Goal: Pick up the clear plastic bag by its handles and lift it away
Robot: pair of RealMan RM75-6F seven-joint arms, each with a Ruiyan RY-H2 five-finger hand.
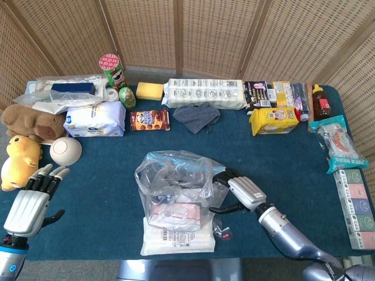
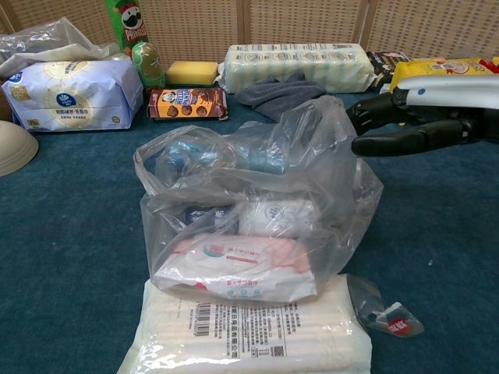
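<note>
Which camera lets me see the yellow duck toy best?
The head view. The yellow duck toy sits whole at the table's left edge, beside the white bowl. The chest view doesn't show the toy at all; only the bowl's edge peeks in.

The right hand (image 1: 239, 192) reaches the right edge of the clear plastic bag (image 1: 179, 190), fingers apart; the left hand (image 1: 32, 199) hovers open by the yellow plush (image 1: 19, 162).

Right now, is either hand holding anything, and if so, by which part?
Nothing is held. The right hand is open at the right edge of the clear plastic bag, not closed on it. The left hand is open too.
</note>
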